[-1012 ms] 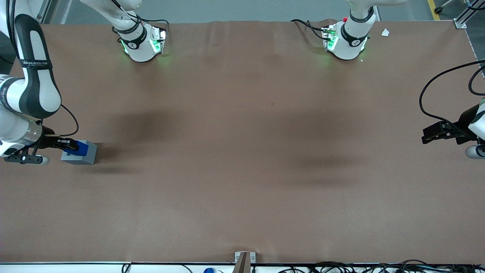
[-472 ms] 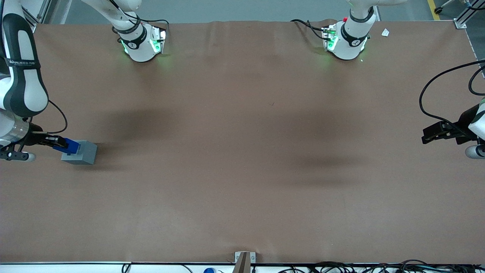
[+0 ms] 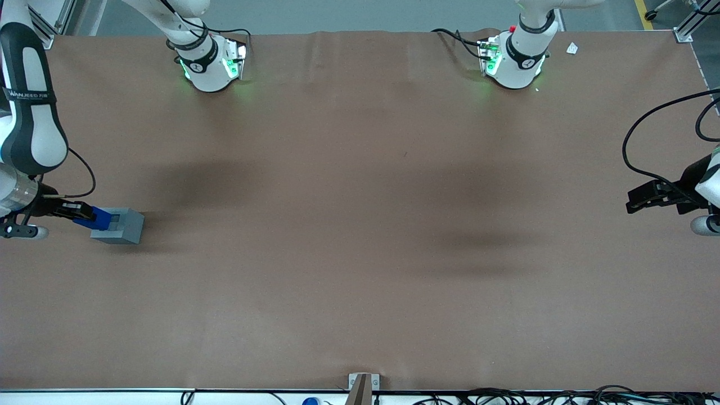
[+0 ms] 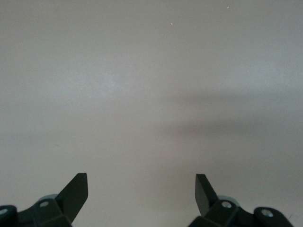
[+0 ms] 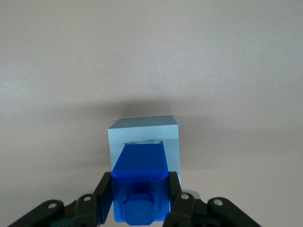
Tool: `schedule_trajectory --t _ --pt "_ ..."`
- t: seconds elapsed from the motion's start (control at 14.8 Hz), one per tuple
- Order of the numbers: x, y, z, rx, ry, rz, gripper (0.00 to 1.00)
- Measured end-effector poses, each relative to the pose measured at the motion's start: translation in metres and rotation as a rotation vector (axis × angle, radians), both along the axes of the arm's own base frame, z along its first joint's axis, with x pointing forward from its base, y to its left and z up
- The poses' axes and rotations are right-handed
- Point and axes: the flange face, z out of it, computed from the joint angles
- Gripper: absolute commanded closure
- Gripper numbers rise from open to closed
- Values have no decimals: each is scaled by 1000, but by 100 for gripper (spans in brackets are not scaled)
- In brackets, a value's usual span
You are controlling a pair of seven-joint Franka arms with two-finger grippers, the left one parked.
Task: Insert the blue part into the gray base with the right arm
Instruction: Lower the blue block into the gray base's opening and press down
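Observation:
The gray base (image 3: pixel 120 225) stands on the brown table at the working arm's end, its square recess facing up. My right gripper (image 3: pixel 84 214) is shut on the blue part (image 3: pixel 99 219) and holds it above the base's outer edge, slightly tilted. In the right wrist view the blue part (image 5: pixel 140 182) sits clamped between both fingers (image 5: pixel 105 189), its lower end over the recess of the gray base (image 5: pixel 144 130). I cannot tell whether the part touches the base.
The brown table mat (image 3: pixel 360 225) stretches wide toward the parked arm's end. Two arm bases (image 3: pixel 211 64) stand at the back edge. Cables run along the front edge (image 3: pixel 506 394).
My right arm has drawn back toward the table's end with the blue part. The part has shifted from over the base's middle to over its outer edge.

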Motion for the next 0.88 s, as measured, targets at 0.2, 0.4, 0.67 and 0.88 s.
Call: schedule_trajectory --t 0.2,0.4,0.67,0.88 --pt "1 0 -8 0 2 4 82" --pt "2 0 -12 1 7 15 82" --pt "1 0 -17 4 15 20 82" --pt "0 1 -18 5 18 22 82"
